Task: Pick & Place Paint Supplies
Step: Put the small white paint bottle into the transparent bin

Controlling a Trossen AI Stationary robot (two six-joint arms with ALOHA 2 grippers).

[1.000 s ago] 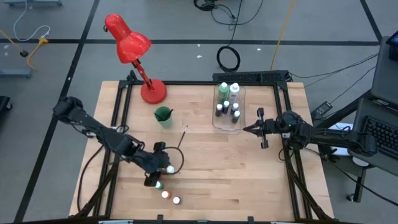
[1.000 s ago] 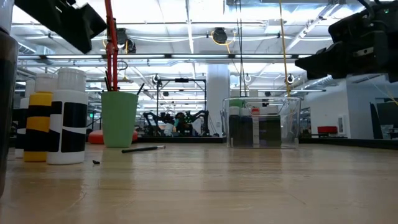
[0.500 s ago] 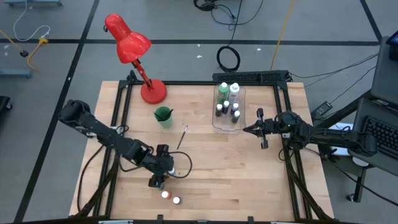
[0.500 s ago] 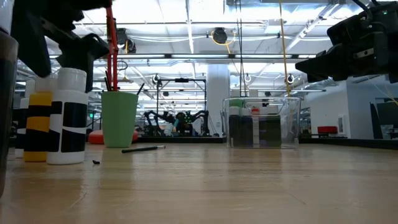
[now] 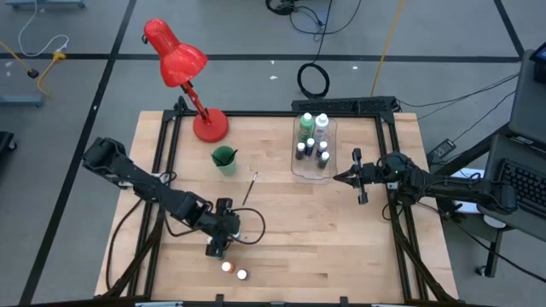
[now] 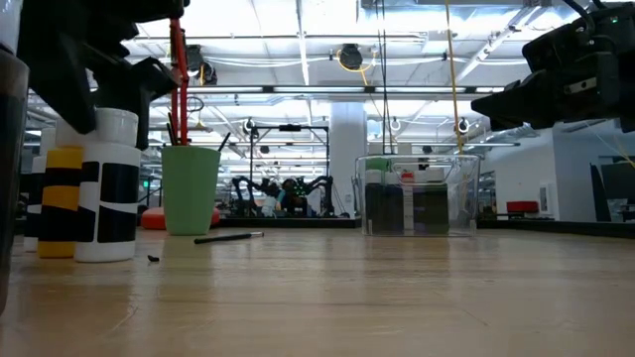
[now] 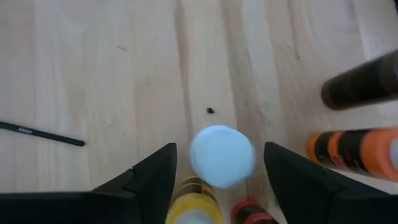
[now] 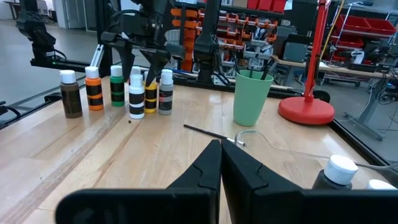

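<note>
Nearest the front edge of the desk (image 5: 341, 247), a row of small paint bottles (image 8: 115, 90) stands upright, white caps up: brown, orange and green at one end, then a white-and-black one, a yellow one and a red-banded one bunched close together. The left gripper (image 5: 218, 247) hovers right over that cluster, fingers (image 7: 146, 180) spread apart on either side of a white-capped bottle (image 7: 222, 155), straddling it without a visible squeeze. In the left wrist view the yellow bottle (image 7: 193, 199) and a red-banded bottle (image 7: 252, 213) sit just beside it, the orange bottle (image 7: 354, 149) a little off, and one thin dark paintbrush (image 7: 40, 133) lies flat on the wood, apart from the bottles.

Further back, that same paintbrush (image 5: 249, 188) lies on the bare boards near the middle. Behind it stands the green cup (image 5: 224, 159), upright, dark brush handles poking out of it. Just beyond that, the red lamp (image 5: 192, 81) has its round base planted at the back of the desk.

Over on the right side, the right gripper (image 5: 339, 177) waits in the air, fingers pressed together and holding nothing. Beside it toward the back sits the clear bin (image 5: 312, 145), with several bottles standing inside, a green-capped and a white-capped larger one among them.
</note>
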